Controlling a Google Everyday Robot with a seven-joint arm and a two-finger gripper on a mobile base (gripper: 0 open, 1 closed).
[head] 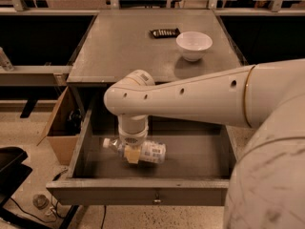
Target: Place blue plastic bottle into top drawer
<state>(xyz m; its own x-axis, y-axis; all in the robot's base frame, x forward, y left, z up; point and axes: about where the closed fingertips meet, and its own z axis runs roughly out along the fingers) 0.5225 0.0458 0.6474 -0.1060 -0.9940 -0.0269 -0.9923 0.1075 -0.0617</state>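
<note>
Reaching down from the right, a robot's white arm [190,99] enters the open top drawer [143,191] of a grey table [124,46], its gripper [132,152] clamped on a blue plastic bottle [152,151]. The gripper hangs inside the drawer, left of the drawer's middle, pointing straight down from the wrist. A tan finger [132,155] lies across the near side of the bottle, close to its neck, and the jaws stand only as far apart as the bottle's body.

The bottle lies on its side within the drawer, white cap toward the drawer's left wall and labelled body toward the drawer's centre. Whether it rests on the drawer floor or hangs just above it cannot be told.

The drawer is pulled well out, and its flat front with a small metal knob [156,200] is nearest the camera. Behind the drawer, on the tabletop, a white bowl [194,45] stands in line with the drawer's right half. A dark flat handset [165,32] lies farther back from the drawer. Left of the drawer, an open cardboard box [59,128] sits on the floor.
</note>
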